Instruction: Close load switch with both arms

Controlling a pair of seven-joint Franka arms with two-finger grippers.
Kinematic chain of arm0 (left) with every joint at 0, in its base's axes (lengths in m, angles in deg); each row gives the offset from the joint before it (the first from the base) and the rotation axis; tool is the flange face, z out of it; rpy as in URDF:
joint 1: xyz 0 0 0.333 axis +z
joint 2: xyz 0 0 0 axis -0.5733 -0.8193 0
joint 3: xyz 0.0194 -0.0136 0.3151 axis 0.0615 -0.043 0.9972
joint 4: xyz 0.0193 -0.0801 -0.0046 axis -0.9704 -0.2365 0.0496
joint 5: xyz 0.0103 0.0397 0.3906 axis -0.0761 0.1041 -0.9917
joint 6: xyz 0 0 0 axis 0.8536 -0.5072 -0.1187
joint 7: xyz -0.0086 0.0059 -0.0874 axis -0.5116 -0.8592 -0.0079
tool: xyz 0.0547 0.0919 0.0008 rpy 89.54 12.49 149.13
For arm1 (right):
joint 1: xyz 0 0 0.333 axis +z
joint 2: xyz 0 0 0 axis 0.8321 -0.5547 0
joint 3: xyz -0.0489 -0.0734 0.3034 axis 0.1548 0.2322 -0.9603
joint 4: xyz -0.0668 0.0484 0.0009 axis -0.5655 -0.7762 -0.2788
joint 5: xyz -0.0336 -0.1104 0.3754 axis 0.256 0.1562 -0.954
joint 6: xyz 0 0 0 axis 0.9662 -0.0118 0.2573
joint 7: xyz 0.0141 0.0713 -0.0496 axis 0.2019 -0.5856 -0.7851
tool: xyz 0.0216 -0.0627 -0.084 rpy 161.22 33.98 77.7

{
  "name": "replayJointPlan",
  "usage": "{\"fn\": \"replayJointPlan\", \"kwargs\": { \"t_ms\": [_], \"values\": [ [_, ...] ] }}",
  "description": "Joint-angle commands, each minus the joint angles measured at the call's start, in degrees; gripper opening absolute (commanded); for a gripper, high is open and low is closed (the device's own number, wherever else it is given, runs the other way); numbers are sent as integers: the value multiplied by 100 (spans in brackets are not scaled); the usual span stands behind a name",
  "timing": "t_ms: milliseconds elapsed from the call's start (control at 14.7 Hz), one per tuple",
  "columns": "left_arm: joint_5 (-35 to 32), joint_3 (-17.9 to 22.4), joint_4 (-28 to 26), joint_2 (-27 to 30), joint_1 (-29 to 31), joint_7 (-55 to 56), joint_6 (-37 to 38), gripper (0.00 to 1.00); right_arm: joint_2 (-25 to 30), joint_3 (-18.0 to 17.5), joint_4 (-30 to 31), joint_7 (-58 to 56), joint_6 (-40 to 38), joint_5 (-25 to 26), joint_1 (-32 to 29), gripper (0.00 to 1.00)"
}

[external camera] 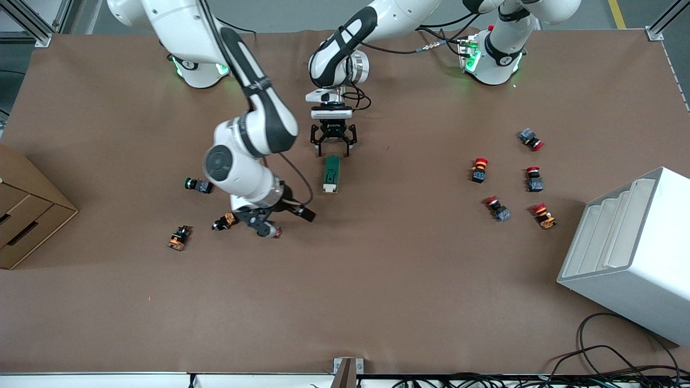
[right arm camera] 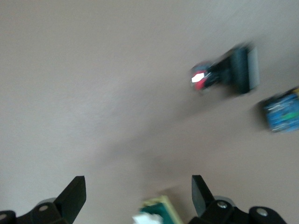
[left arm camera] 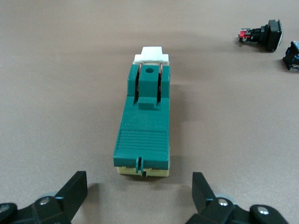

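left end effector [external camera: 333, 146] spread above load switch [external camera: 331, 173] | right end effector [external camera: 268, 222] spread, near push buttons [external camera: 198, 185]

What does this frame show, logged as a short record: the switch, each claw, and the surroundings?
load switch: dark green block with white lever end, lying flat mid-table, untouched
left claw: open, hanging just above the table at the switch's end farther from the front camera, astride nothing yet
right claw: open, low over the table, toward the right arm's end from the switch, among the green push buttons
red push buttons: five, grouped toward the left arm's end
other: white stepped bin; cardboard box
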Motion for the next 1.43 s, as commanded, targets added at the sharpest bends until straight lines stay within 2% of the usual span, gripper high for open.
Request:
{"fn": "replayJointPlan", "kwargs": {
  "t_ms": [0, 204, 408, 613, 817, 1089, 1361],
  "values": [
    [-125, 29, 47, -15, -41, 67, 65, 99, 595, 674, 180, -1146, -1104, 222, -51, 100],
    [-125, 29, 38, -15, -50, 67, 65, 99, 815, 1570, -126, -2185, -2448, 406, -42, 100],
    [-116, 29, 47, 3, -33, 14, 65, 99, 807, 2099, -1003, -2836, -3776, 1248, -138, 100],
    [-11, 12, 82, 152, 20, -451, 65, 99, 807, 2127, -1646, -3468, -4621, 1689, -585, 100],
    [235, 12, 275, 214, 38, -600, 56, 99, 798, 2118, -2156, -4138, -4913, 2146, -1034, 100],
    [1051, 3, 818, 319, 221, -1442, 56, 99, 798, 2136, -2675, -4104, -5256, 2358, -1219, 100],
    [2386, 3, 1443, 696, 546, -2760, 47, 99, 807, 2127, -2825, -4148, -5248, 2279, -1536, 100]
  ]
}}
